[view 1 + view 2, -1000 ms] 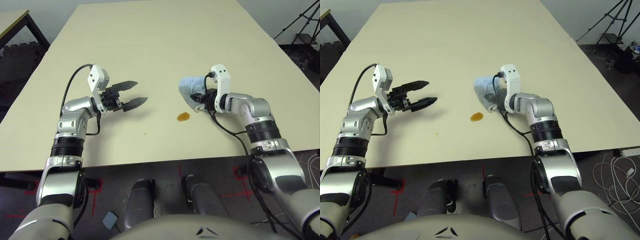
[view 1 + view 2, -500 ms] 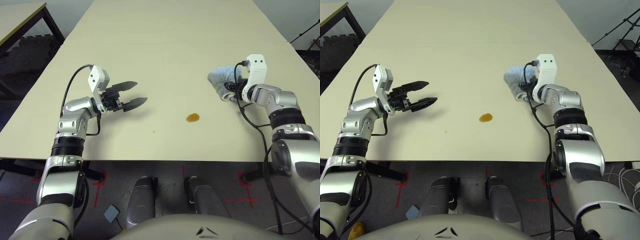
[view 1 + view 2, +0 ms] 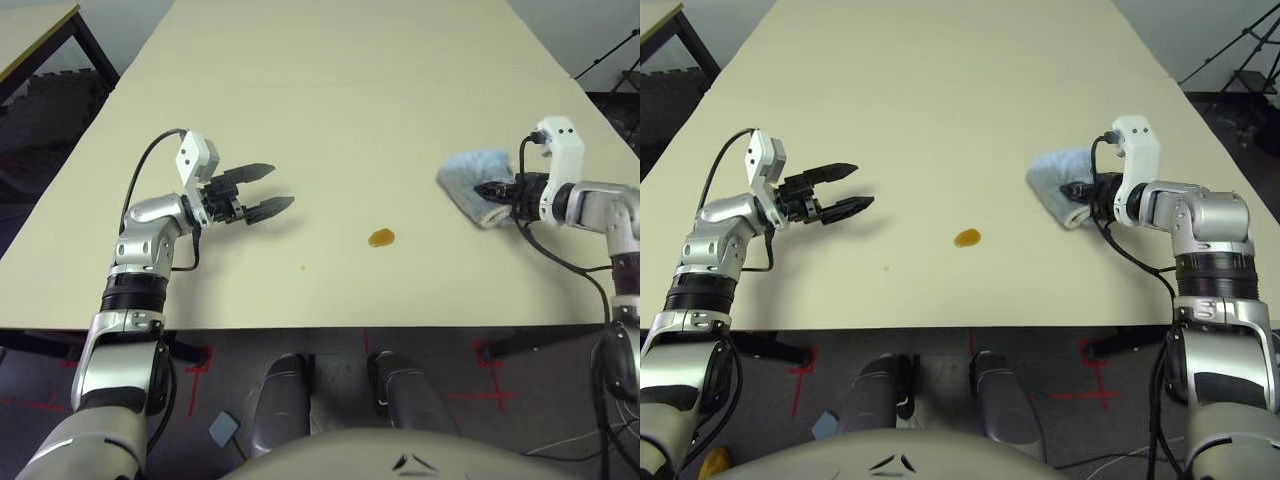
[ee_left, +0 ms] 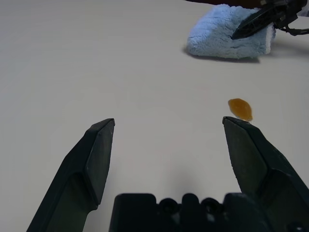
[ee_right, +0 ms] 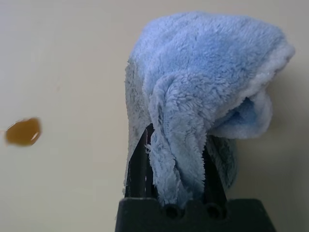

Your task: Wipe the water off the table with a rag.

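Rag (image 5: 207,72) was gripped between right gripper's (image 5: 176,164) jaws; pinched folds seen in wrist view, hidden in head views. Left gripper's (image 4: 169,121) jaws were spread, empty.

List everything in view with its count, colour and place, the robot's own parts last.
table: one, pale cream, in front of the robot
rag: one, light blue with a whitish edge, held on the table's right side
water: one amber-brown blob, on the table between the two tools, nearer the front edge
speck: one, small, yellowish, left of the blob
second table: one, pale top, dark leg, far left
tripod: one, dark, far right on the floor
floor marks: several, red, under the table's front edge
left tool: one, black, open above the table
right tool: one, black, shut on the rag
arms: two, silver and black, left and right
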`<state>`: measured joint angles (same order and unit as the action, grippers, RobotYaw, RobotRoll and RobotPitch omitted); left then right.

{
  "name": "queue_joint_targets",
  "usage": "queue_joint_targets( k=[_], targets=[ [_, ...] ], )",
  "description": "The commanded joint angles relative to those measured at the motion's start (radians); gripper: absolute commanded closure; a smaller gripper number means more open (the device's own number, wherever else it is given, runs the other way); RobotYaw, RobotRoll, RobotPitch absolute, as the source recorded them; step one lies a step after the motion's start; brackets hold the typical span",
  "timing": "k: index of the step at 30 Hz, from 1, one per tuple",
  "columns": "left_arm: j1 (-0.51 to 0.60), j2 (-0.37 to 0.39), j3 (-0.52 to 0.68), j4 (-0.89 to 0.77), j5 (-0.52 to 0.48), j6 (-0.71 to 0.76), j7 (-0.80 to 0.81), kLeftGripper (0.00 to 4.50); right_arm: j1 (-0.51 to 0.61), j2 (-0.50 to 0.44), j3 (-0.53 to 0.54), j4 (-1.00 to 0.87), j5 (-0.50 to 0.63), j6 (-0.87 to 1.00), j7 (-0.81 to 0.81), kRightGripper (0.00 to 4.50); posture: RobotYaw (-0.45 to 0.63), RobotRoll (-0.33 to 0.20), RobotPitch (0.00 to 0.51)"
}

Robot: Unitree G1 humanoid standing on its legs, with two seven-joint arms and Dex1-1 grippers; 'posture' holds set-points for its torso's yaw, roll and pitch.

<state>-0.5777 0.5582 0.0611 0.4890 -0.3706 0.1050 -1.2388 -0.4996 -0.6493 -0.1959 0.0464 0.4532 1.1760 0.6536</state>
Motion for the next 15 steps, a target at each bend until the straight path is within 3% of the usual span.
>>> queue_joint_targets(
  k=[1, 10, 15],
  targets=[
    [-0.009, 0.006, -0.011, 0.022, 0.013, 0.005, -0.016, 0.00, 0.056, 0.048, -0.043, -0.121, 0.039, 0.074, -0.064, 4.36, -0.19, 0.000, 0.144],
    [-0.034, 0.011, -0.019, 0.056, 0.020, 0.008, -0.047, 0.00, 0.123, 0.280, -0.069, -0.221, 0.030, 0.110, -0.258, 4.36, -0.20, 0.000, 0.152],
    [-0.033, 0.015, -0.018, 0.056, 0.021, 0.018, -0.062, 0.00, 0.161, 0.401, -0.029, -0.284, 0.039, 0.143, -0.322, 4.36, -0.20, 0.000, 0.154]
  ],
)
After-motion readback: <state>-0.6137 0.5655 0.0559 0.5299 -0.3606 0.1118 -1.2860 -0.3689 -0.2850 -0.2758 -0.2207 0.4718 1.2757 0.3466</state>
